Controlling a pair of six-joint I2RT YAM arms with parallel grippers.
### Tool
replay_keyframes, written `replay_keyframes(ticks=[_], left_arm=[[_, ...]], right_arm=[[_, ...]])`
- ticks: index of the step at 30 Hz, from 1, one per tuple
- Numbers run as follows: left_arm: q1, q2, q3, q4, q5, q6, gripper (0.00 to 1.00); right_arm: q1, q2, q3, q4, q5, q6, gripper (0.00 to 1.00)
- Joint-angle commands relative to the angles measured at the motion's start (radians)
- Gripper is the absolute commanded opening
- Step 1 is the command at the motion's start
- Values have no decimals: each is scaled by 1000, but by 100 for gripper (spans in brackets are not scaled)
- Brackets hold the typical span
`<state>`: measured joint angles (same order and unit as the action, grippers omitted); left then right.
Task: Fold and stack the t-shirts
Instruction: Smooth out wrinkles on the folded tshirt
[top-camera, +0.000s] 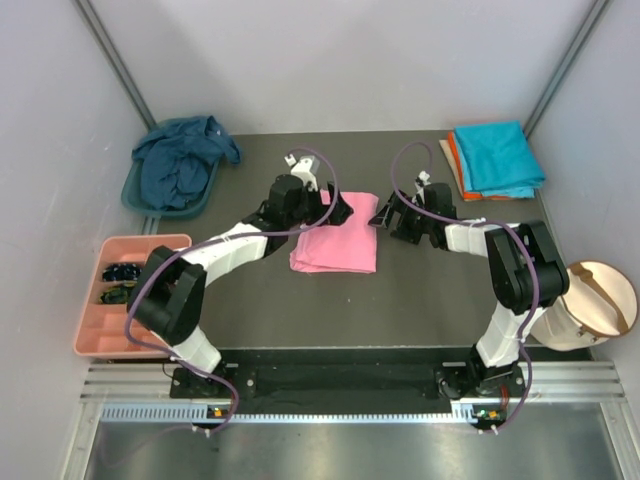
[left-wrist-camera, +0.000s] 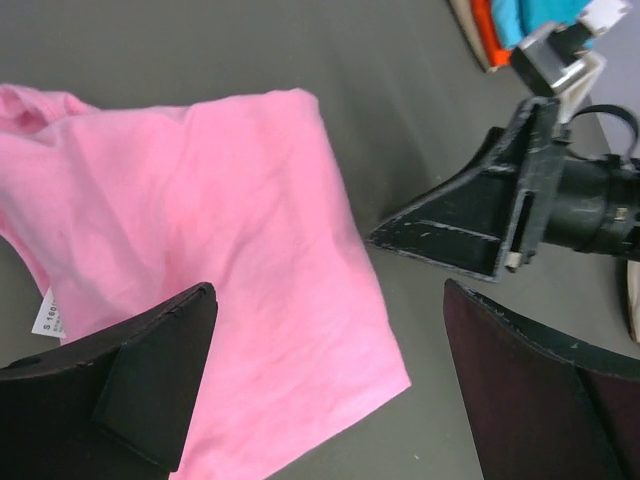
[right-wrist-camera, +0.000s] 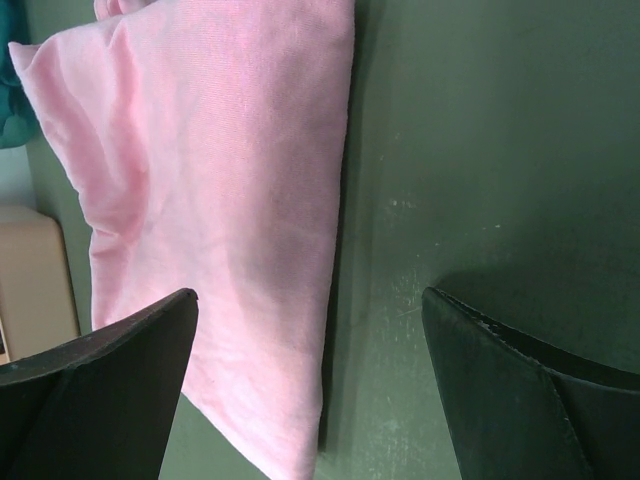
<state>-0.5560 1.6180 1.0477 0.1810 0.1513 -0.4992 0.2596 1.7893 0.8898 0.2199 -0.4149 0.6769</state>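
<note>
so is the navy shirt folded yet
No, the navy shirt lies crumpled in a heap inside the teal basin at the far left.

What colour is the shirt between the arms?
The shirt is bright pink, clearest in left wrist view.

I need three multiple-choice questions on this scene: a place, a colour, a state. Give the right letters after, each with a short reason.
1. Where does the navy shirt lie? A) in the teal basin B) in the salmon tray C) on the floor
2. Which colour is the top folded shirt at far right? A) orange B) turquoise C) navy
3. How are the left hand and right hand? A) both open, empty B) both shut on cloth C) one open, one shut
Key: 1 A: it is bunched inside the basin. 2 B: the turquoise shirt covers the orange shirt. 3 A: fingers wide apart in both wrist views, pink shirt ungripped.
</note>
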Motion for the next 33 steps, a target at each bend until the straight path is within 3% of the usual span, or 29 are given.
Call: replay_keyframes(ticks=[1, 11, 17, 28, 33], left_arm=[[34, 55, -60, 132, 42, -21, 99], [137, 244, -121, 256, 154, -64, 99], [157, 261, -149, 267, 151, -65, 99], [157, 267, -190, 282, 166, -90, 99], [159, 250, -196, 267, 159, -79, 99]], right_arm=[[1, 41, -37, -97, 28, -14, 94], [3, 45, -34, -105, 22, -14, 94], [3, 53, -35, -88, 2, -7, 95], [3, 180, -149, 275, -171, 208, 94], [4, 151, -175, 216, -151, 184, 94]])
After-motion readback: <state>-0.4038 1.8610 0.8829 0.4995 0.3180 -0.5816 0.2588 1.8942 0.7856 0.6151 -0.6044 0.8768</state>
